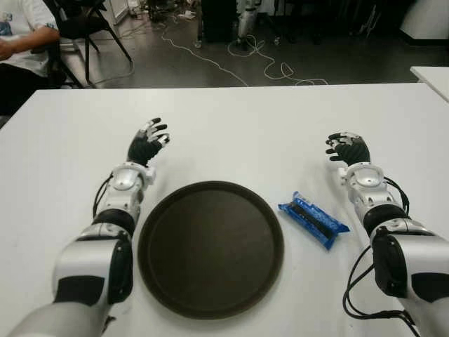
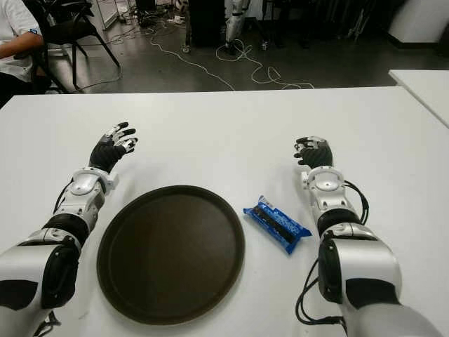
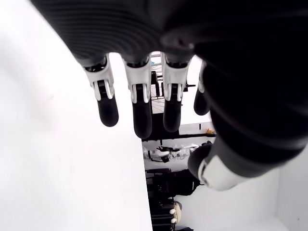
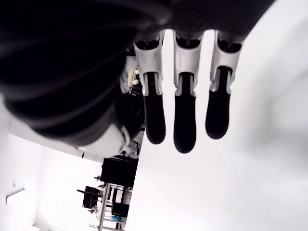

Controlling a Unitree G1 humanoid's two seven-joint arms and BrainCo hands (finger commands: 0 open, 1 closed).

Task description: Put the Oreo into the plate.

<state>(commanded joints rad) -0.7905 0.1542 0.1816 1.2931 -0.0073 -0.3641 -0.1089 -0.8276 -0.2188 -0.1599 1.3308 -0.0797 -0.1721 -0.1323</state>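
A blue Oreo packet lies flat on the white table, just right of a round dark brown plate that holds nothing. My right hand is beyond and to the right of the packet, apart from it, fingers relaxed and holding nothing. My left hand is beyond the plate's left edge, fingers spread and holding nothing.
A person in a white shirt sits at the far left by a black chair. Cables trail on the floor past the table's far edge. A second white table stands at the right.
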